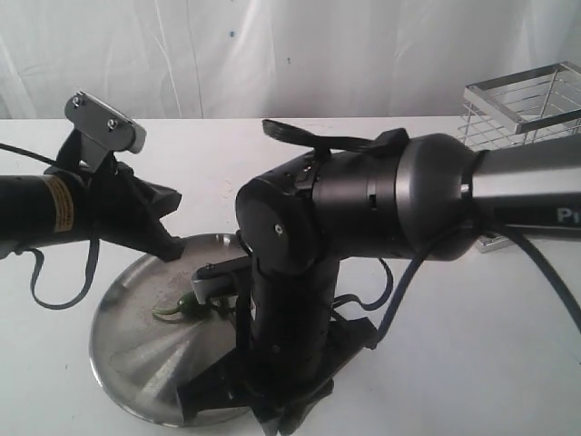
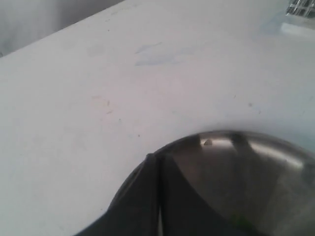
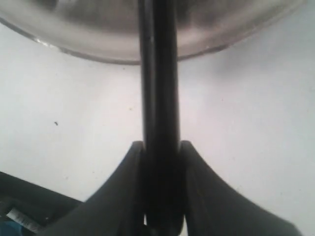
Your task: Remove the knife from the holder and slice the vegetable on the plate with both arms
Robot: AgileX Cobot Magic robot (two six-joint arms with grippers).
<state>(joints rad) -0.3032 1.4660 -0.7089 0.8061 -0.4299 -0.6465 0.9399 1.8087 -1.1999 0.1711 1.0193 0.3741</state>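
Note:
The steel plate (image 1: 127, 350) lies at the table's front left, with the small dark-green vegetable (image 1: 186, 307) on it. My right gripper (image 3: 161, 145) is shut on the black handle of the knife (image 3: 160, 93), which points over the plate's rim (image 3: 98, 44). In the exterior view this gripper (image 1: 272, 404) hangs low over the plate's near right edge, and the arm hides the blade. Over the plate's far left rim (image 2: 275, 147), my left gripper (image 1: 172, 245) has its fingers (image 2: 147, 196) pressed together with nothing between them.
The chrome wire holder (image 1: 526, 104) stands at the back right; its corner shows in the left wrist view (image 2: 301, 7). The bulky right arm (image 1: 381, 200) spans the middle of the scene. White table lies all round the plate.

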